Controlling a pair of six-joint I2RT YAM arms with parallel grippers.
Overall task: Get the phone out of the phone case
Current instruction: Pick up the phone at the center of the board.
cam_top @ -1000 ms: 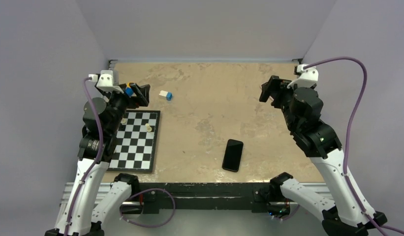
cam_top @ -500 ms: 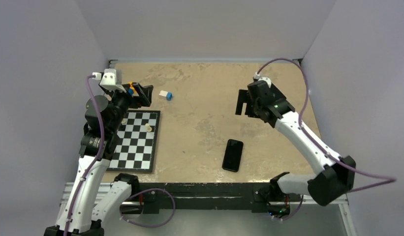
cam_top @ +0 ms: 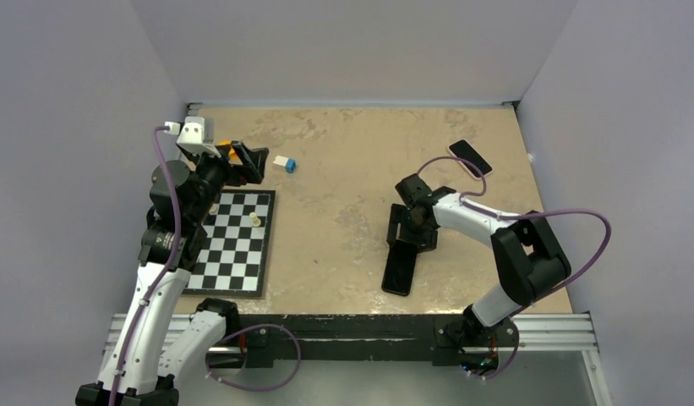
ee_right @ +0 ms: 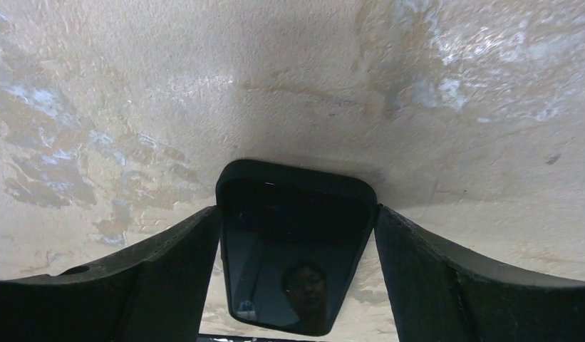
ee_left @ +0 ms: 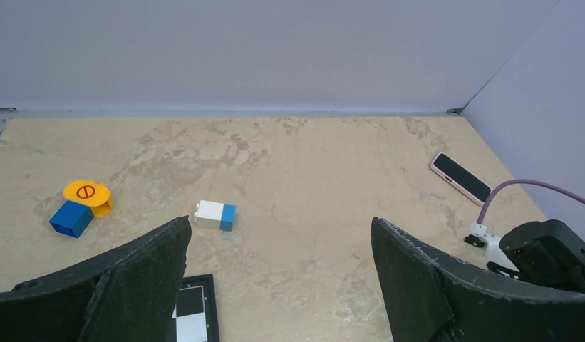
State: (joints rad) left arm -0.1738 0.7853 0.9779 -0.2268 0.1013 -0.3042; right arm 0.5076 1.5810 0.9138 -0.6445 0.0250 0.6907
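1. The chessboard (cam_top: 233,249) lies flat on the left side of the table (cam_top: 343,144). Two small pale pieces (cam_top: 254,220) stand on its far rows.
2. The phone (cam_top: 400,271) lies flat and screen up, well to the right of the chessboard and about level with its near half. It sits inside its dark case (ee_right: 296,168), whose rim shows all round the glass.
3. The right claw (ee_right: 296,214) is down at the table, over the end of the phone that points away from the chessboard's near edge.
4. Its fingers (ee_right: 168,278) are spread wide, one along each long side of the case, right against the edges. Whether they are squeezing it yet, I cannot tell.
5. The left claw (ee_left: 280,228) hangs in the air above the chessboard's far edge, jaws spread wide with nothing between them.
6. A white-and-blue block (cam_top: 283,163) lies just beyond the chessboard's far right corner.
7. A blue block (ee_left: 70,218) topped by an orange disc sits beyond the chessboard's far edge. From above, the left claw partly hides it.
8. A pink phone (cam_top: 470,157) lies screen up, far to the right of the chessboard and beyond its far edge.
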